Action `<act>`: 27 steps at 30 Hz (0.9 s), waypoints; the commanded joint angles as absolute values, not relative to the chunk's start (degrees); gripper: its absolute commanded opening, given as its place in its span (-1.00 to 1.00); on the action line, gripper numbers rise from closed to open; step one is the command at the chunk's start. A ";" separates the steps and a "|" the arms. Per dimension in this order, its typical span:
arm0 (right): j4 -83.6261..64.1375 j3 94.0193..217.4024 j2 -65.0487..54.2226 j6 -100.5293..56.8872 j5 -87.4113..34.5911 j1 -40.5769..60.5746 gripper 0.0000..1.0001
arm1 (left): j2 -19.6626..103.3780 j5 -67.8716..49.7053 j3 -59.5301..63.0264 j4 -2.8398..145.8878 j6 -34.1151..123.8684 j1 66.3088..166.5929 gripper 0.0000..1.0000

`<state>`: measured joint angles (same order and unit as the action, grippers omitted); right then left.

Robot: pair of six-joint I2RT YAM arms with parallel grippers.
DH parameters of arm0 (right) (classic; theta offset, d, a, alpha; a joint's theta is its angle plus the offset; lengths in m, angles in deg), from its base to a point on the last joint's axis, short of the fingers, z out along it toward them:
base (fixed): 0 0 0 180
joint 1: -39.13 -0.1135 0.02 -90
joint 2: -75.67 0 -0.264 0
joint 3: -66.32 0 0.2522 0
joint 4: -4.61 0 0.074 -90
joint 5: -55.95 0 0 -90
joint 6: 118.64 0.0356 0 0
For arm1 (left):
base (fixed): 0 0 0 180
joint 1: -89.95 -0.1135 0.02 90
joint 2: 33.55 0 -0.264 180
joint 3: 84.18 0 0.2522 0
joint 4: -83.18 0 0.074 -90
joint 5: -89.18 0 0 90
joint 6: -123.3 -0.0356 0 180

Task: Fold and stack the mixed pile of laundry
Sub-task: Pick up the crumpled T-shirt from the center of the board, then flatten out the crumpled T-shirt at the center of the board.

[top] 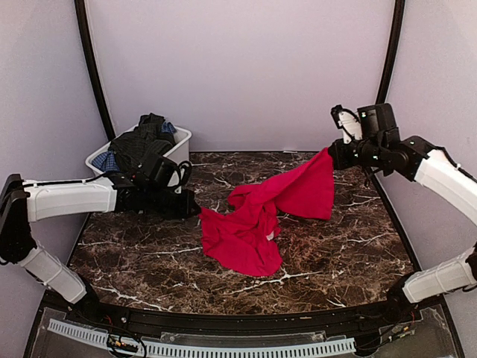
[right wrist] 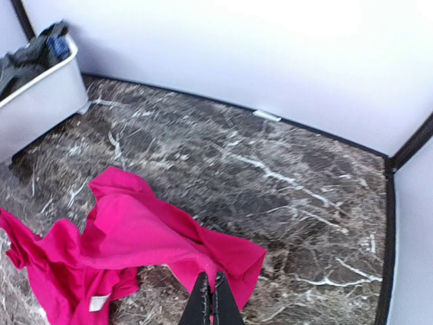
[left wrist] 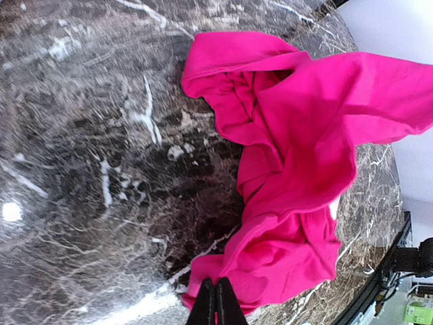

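A: Bright red cloth (top: 246,231), where is it?

B: Centre of the overhead frame, crumpled on the dark marble table (top: 335,246). One corner is drawn up toward the upper right, clamped in the right gripper (top: 330,154). The left gripper (top: 195,209), jaws pressed together, sits at the cloth's left edge and seems to pinch it there. The other garments, a dark pinstriped shirt (top: 141,143) and a blue checked garment (top: 108,160), fill the white bin (top: 181,142) at upper left.

A: How will it handle?

B: I judge it light, limp and not fragile. It sags and bunches between the two holds, so it should be taken by corners or a hem and pulled taut before folding.

A: Do the wrist cameras add anything?

B: Yes. The right wrist view shows a small white label (right wrist: 99,302) at lower left, also seen from above. The left wrist view shows deep folds near its closed fingertips (left wrist: 223,305). Only the overhead view shows both arms and the lifted span.
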<state>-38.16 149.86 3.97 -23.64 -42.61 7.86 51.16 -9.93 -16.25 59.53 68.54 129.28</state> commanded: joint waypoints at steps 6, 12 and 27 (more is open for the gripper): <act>-35.40 152.42 13.74 -21.96 -50.30 13.89 -1.00 | 41.69 8.32 -8.24 42.02 56.66 128.68 -1.00; -34.65 155.49 16.99 -22.64 -53.29 17.04 -1.00 | 39.40 12.21 -0.31 39.32 52.85 128.13 -1.00; -36.65 157.10 19.58 -23.94 -57.06 17.78 -1.00 | 45.67 -7.43 10.86 34.37 44.18 128.09 -1.00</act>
